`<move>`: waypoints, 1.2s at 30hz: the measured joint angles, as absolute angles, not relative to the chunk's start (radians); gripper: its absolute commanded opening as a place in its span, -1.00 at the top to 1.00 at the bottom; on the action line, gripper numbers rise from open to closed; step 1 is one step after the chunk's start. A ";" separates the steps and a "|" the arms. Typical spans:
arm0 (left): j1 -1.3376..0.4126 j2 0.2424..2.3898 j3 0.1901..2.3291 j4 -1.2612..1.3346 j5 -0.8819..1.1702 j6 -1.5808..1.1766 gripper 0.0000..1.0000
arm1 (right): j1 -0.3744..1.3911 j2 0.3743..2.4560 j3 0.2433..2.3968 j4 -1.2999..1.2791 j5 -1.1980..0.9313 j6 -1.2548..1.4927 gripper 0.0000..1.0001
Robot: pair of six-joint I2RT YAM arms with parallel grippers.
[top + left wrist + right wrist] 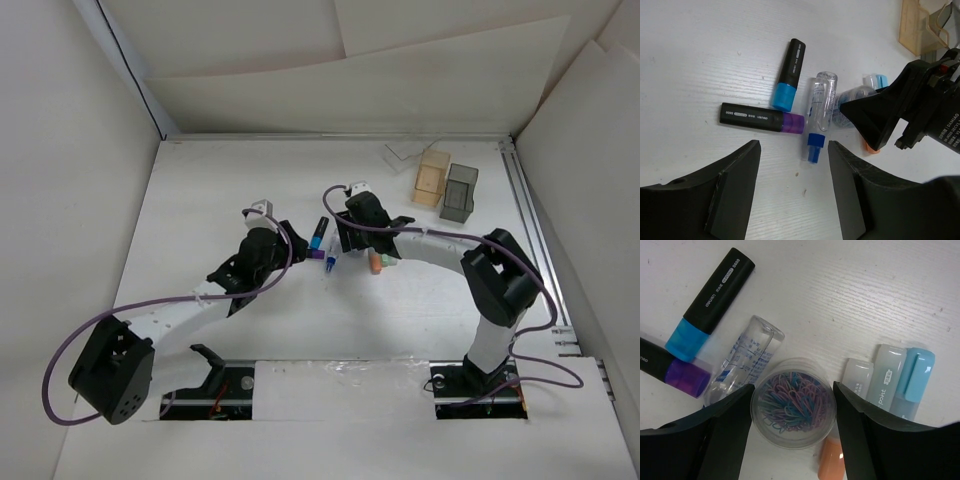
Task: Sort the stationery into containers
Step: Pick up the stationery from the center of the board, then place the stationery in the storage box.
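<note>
Left gripper (794, 165) hangs released, short of the blue-capped clear pen (819, 112). Beyond, the right gripper (793, 390) brackets the round tub of paper clips (792, 407); whether it pinches I cannot tell. A shallow hold could tip it, scattering clips, or roll the pen beside it. The tan plastic box (431, 178) stands well apart, farther right

We are looking down on a white, finely grained tabletop (230, 180), boxed in by plain white panels. A left white panel (60, 200) and a right white panel (590, 190) are standing at its sides, and overlapping white sheets (350, 90) are leaning across the back. A silver metal rail (532, 240) is running along the tabletop's right edge. A glossy, wrinkled strip (340, 368) is lying along the near edge.
</note>
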State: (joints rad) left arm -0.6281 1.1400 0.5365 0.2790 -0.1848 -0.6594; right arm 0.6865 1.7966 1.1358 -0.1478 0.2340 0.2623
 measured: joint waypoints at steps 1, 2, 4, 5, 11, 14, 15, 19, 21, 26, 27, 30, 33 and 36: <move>-0.628 1.143 0.537 0.282 -0.183 -0.659 -0.03 | 0.686 1.797 1.136 -0.148 0.235 0.262 -0.13; -0.628 1.144 0.537 0.284 -0.182 -0.659 -0.03 | 0.686 1.797 1.136 -0.148 0.235 0.262 -0.03; -0.628 1.144 0.537 0.292 -0.178 -0.659 -0.03 | 0.686 1.797 1.136 -0.148 0.235 0.269 0.24; -0.628 1.144 0.537 0.297 -0.175 -0.659 -0.03 | 0.686 1.795 1.136 -0.149 0.235 0.269 0.24; -0.628 1.143 0.537 0.310 -0.168 -0.654 -0.03 | 0.660 1.756 1.186 -0.228 0.232 0.269 0.24; -0.628 1.143 0.537 0.311 -0.165 -0.652 -0.03 | 0.598 1.750 1.306 -0.255 0.219 0.264 0.27; -0.628 1.143 0.537 0.311 -0.165 -0.651 -0.03 | 0.569 1.753 1.354 -0.258 0.211 0.263 0.27; -0.628 1.143 0.537 0.313 -0.160 -0.651 -0.03 | 0.419 1.813 1.589 -0.260 0.194 0.256 0.29; -0.628 1.143 0.537 0.318 -0.156 -0.648 -0.03 | 0.344 1.887 1.732 -0.257 0.195 0.254 0.29; -0.628 1.144 0.537 0.326 -0.149 -0.638 -0.03 | 0.207 2.143 2.076 -0.287 0.203 0.241 0.29; -0.628 1.145 0.537 0.331 -0.149 -0.636 -0.03 | 0.189 2.196 2.134 -0.292 0.204 0.239 0.29; -0.628 1.152 0.537 0.341 -0.146 -0.634 -0.03 | 0.144 2.354 2.291 -0.342 0.197 0.238 0.29; -0.628 1.169 0.537 0.361 -0.145 -0.628 -0.03 | 0.115 2.458 2.368 -0.363 0.183 0.239 0.29; -0.628 1.188 0.537 0.371 -0.139 -0.625 -0.01 | 0.097 2.503 2.373 -0.375 0.172 0.239 0.27</move>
